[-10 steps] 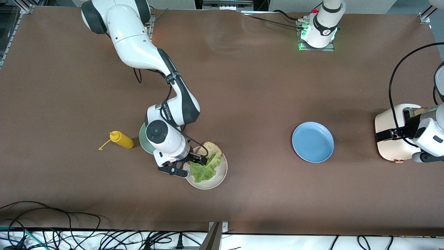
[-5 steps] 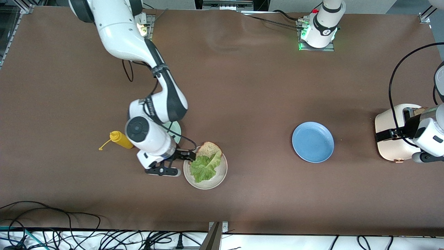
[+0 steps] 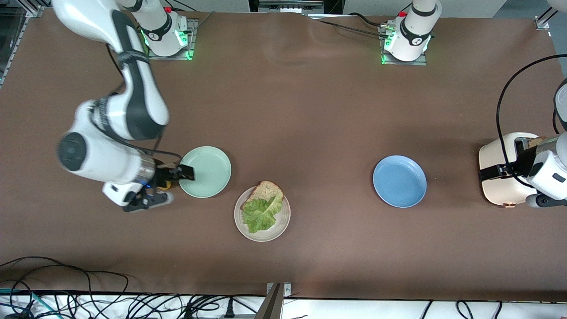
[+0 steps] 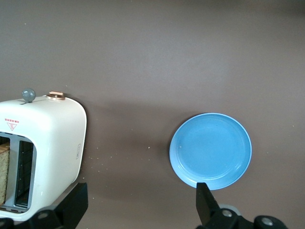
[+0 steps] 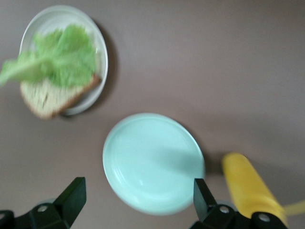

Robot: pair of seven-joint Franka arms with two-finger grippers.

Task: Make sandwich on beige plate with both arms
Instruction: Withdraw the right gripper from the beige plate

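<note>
Beige plate (image 3: 282, 223), lower centre of frame: one bread slice (image 3: 267, 191), lettuce (image 3: 260, 213) on top. Right gripper (image 3: 170, 177), fingers spread, empty, over the mint plate (image 3: 212, 164). Left gripper (image 4: 143, 210), spread, over the toaster (image 3: 498, 188). Next, as judged: fetch the toaster's slice (image 4: 4, 171) to cap the lettuce.

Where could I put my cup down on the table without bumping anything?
Bare table lies between the beige plate and the blue plate. It is crowded around the mint-green plate, where the right tool hangs open by the yellow bottle.
</note>
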